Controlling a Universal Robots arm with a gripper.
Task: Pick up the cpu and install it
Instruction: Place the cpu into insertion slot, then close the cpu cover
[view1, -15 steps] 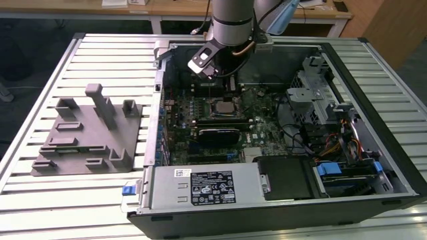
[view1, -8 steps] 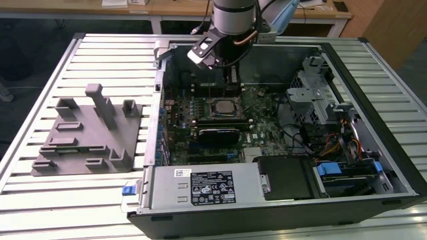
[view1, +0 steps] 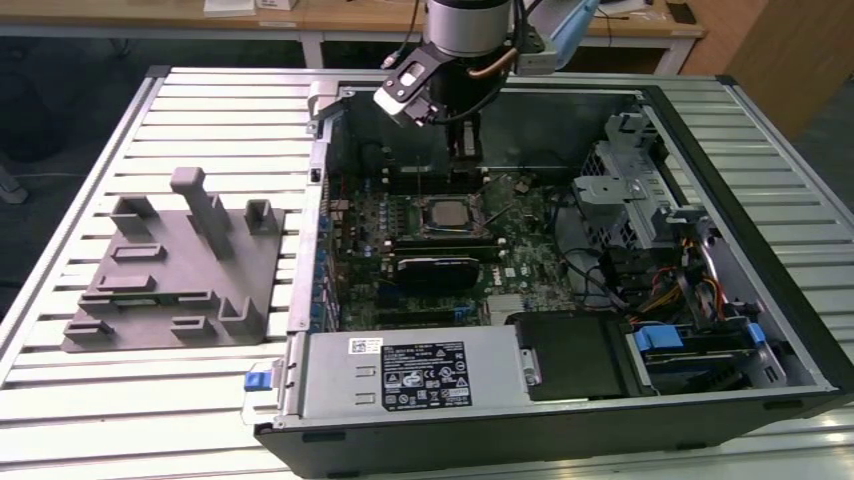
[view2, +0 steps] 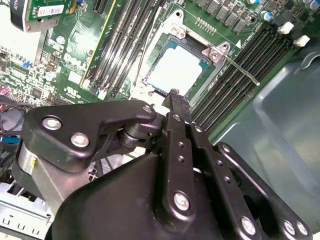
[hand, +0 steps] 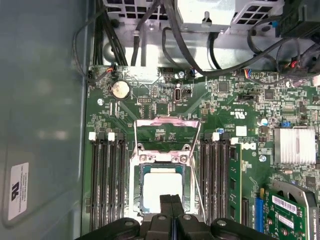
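Midway across the motherboard (hand: 240, 150), within the opened socket (hand: 134, 200): cpu (hand: 161, 187), lying flat. End effector (hand: 172, 200) above it, closed, empty. Handling judgement: chip must sit level, no corner riding the socket's edge.

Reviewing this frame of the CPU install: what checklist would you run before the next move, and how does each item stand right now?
1. The cpu is in the socket: ok, it lies flat inside the frame.
2. The cpu is fully seated: cannot tell.
3. The load plate is open: ok, it is folded back off the socket.
4. The socket lever is released: ok, it sticks out beside the socket.
5. The gripper is empty: ok, the fingers are shut together with nothing between them, tips over the cpu.
6. The fingertips are clear of the cpu's top: cannot tell.
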